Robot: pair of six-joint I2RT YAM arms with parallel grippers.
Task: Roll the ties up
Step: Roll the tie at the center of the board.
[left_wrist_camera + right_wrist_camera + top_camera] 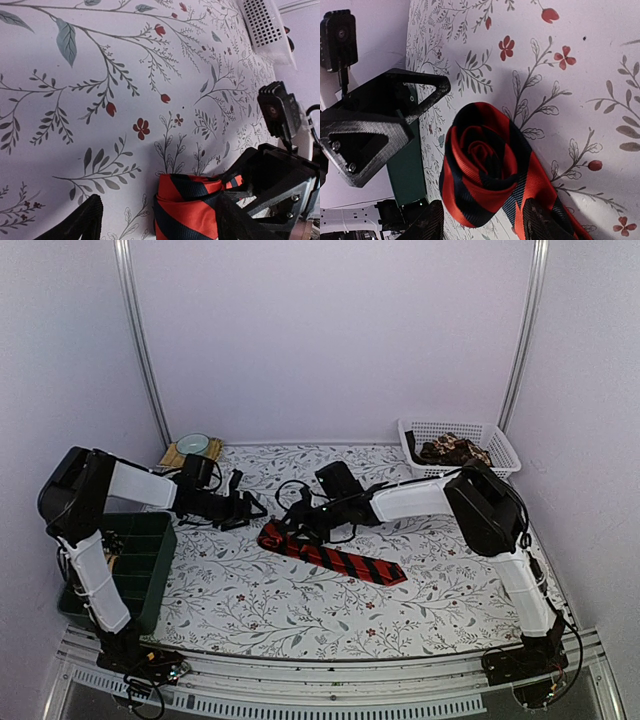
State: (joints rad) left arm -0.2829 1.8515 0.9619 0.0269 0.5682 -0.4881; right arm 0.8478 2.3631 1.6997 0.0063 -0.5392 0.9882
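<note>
A red tie with black diagonal stripes (340, 561) lies mid-table. Its left end is wound into a loose coil (487, 172), and the flat tail runs right toward the front. In the left wrist view the coil (192, 205) sits just beyond my left gripper's (160, 220) fingers. The right finger is just short of the coil and the left finger (75, 222) stands well clear, so the jaws are open. My right gripper (484, 224) faces it from the other side and is also open. One fingertip (540, 222) rests over the tail, and the other stands just off the coil's rim. The right gripper is at the coil, and the left one is still just short of it.
A white basket (500, 445) at the back right holds brown-patterned ties (452, 450). A dark green compartment bin (150, 560) stands at the left edge under the left arm. A small bowl (192, 443) sits on a woven mat at the back left.
</note>
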